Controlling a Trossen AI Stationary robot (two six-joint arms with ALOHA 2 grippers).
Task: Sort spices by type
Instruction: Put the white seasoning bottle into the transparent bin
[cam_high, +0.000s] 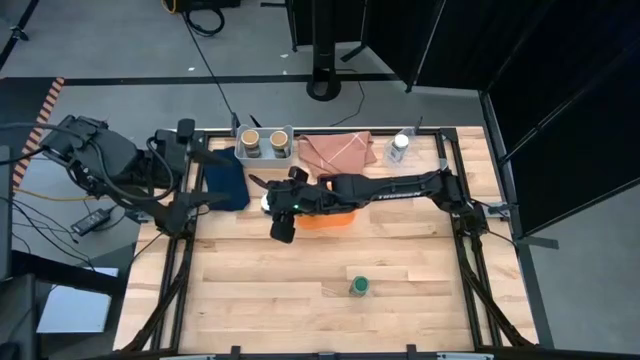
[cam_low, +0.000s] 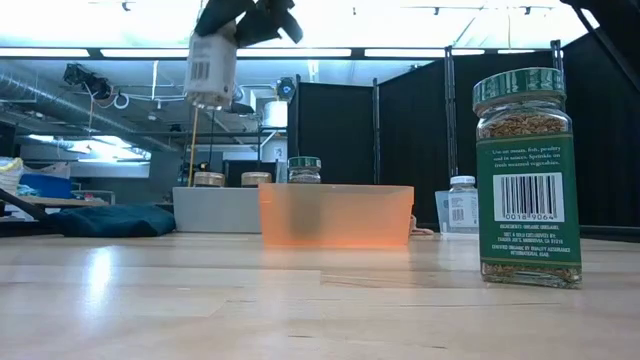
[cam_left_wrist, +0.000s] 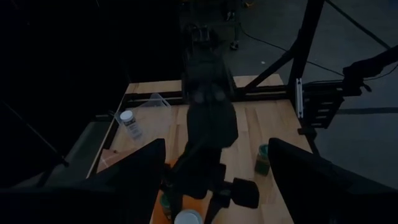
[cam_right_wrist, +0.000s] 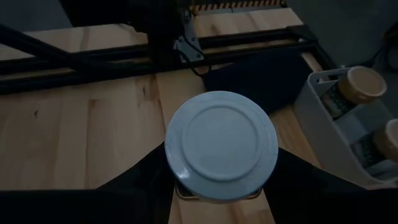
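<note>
Spices of three cap colours are spread over the wooden table (cam_high: 300, 290). A white-capped jar (cam_right_wrist: 221, 144) is pinched between the fingers of the right gripper (cam_high: 272, 203) and held clear of the table, beside the end of the orange tray (cam_high: 330, 217) that faces the left arm; the low view shows it raised high, label outward (cam_low: 210, 68), while the right wrist view shows only its round cap from above. Two tan-capped jars (cam_high: 264, 141) are seen standing side by side in the pale grey bin (cam_high: 263, 156) at the table's far edge, and only their caps rise above the bin's wall in the low view. A second white-capped jar (cam_high: 399, 146) stands just beside a crumpled pinkish cloth (cam_high: 337, 150). One green-capped jar (cam_high: 359, 287) stands alone on the near boards, and it looms large in the low view (cam_low: 525, 175). Another green cap (cam_low: 304, 164) is seen above the tray's wall in the low view. The left gripper (cam_left_wrist: 211, 180) is held spread over the table's left side, near a dark blue cloth (cam_high: 225, 185).
</note>
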